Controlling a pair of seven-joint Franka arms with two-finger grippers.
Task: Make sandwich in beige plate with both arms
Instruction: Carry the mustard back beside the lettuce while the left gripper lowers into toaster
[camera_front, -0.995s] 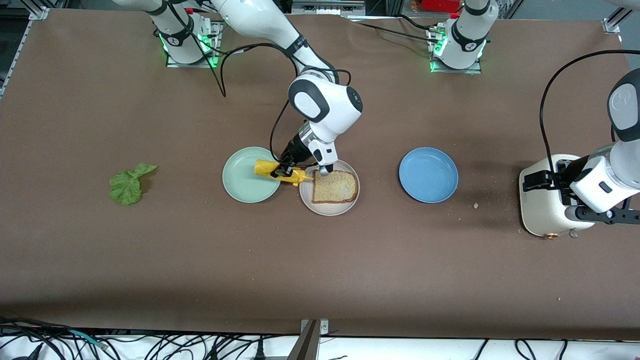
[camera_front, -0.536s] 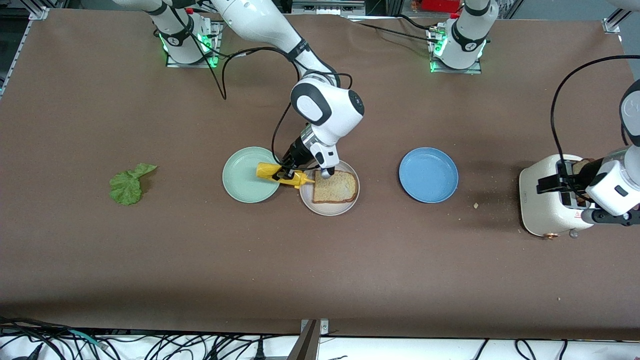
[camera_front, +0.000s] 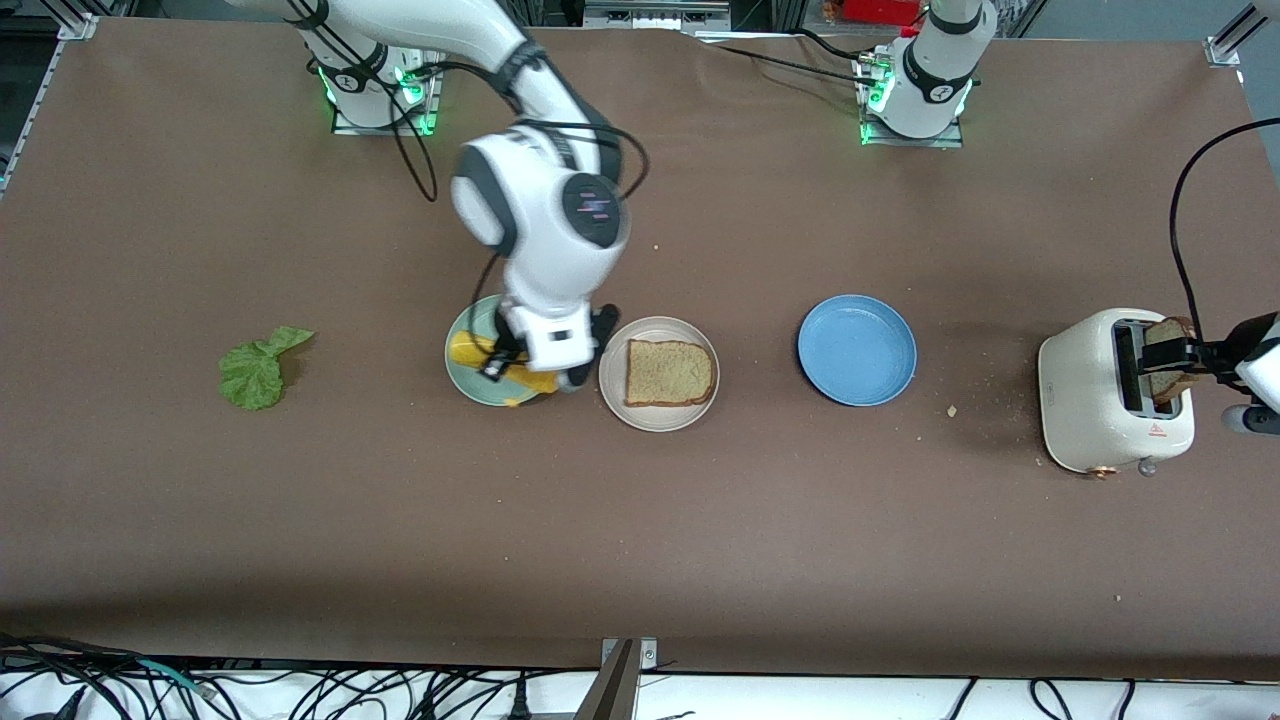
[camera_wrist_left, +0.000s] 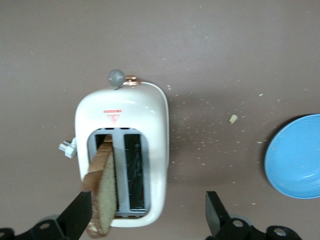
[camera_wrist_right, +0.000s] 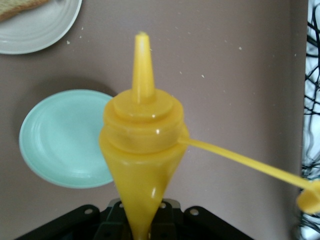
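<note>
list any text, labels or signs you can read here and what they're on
No word or number can be read.
Toaster: a red warning triangle with a line of print over it, too small to read.
Right arm's wrist housing: faint marks, blurred.
Arm bases: small round marks on the black bands, unreadable.
Yellow squeeze bottle, plates and bread: no text visible.

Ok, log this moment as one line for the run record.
right end effector: shut on yellow squeeze bottle, over mint green plate | left end effector: open above bread slice in toaster | beige plate: one bread slice
</note>
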